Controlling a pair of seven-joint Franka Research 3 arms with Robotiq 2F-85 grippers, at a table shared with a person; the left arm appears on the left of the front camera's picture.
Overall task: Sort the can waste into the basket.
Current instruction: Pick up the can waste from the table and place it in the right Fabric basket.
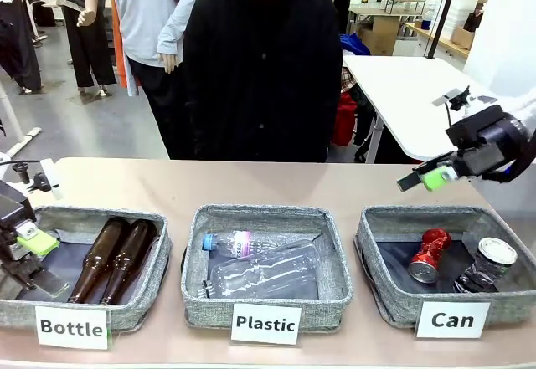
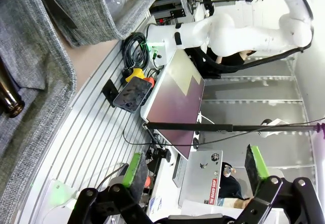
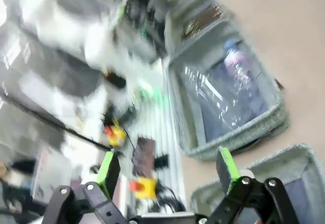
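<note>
Front view: three labelled trays along the desk's near edge.
Can basket (image 1: 394,289): near right corner of the desk, white "Can" label on its front wall.
Red can (image 1: 429,256): crushed, lying on the basket floor.
Grey-black can (image 1: 487,264): inside the basket, by its right wall, just beside the red can.
Left gripper (image 1: 27,256): over the Bottle basket (image 1: 126,310), jaws wide, empty.
Right gripper (image 1: 423,178): above the desk beyond the Can basket's far wall, jaws wide, empty.
</note>
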